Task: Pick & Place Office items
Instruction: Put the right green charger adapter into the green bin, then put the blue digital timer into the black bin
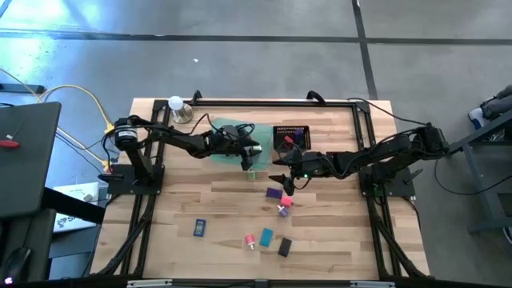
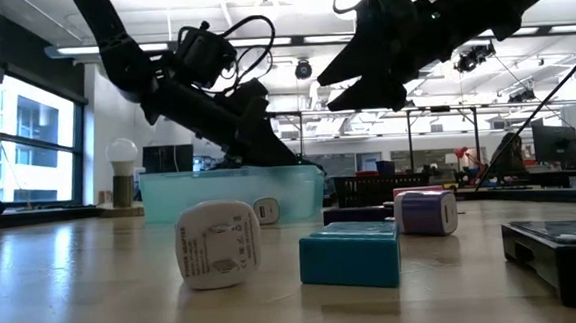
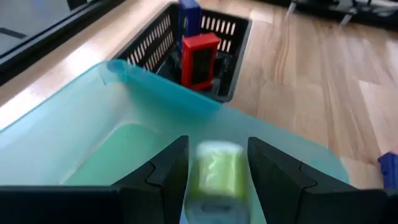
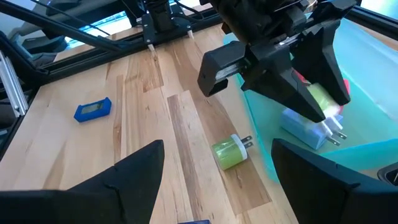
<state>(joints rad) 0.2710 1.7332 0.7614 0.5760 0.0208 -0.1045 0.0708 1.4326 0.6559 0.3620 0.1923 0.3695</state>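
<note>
Left wrist view shows a pale green item [image 3: 217, 171] between the left gripper's [image 3: 217, 180] fingers, directly over the tray [image 3: 74, 143]; the jaws stand partly apart, and I cannot tell whether they grip it or have let go, though the position suits a drop into the tray. From the right wrist view the same item [image 4: 323, 99] hangs at the left gripper's [image 4: 323, 106] tip above the tray's [image 4: 373, 81] floor, where a white-and-blue plug [image 4: 308, 127] already lies. Just outside the tray's near wall a green plug [image 4: 231, 153] rests on the table [image 4: 93, 155], probably a later pick. Beside the tray, by the table's far edge, the mesh basket [image 3: 230, 56] holds a red block [image 3: 199, 59] standing upright and a blue piece [image 3: 188, 15] behind it. More items lie loose toward the near edge: a teal block [image 2: 351, 253], a white adapter [image 2: 218, 244], a purple-and-white one [image 2: 426, 213] and a blue piece [image 4: 92, 109]. The right gripper [image 4: 214, 171] hovers open and empty near the table's middle, likely waiting for its turn.
</note>
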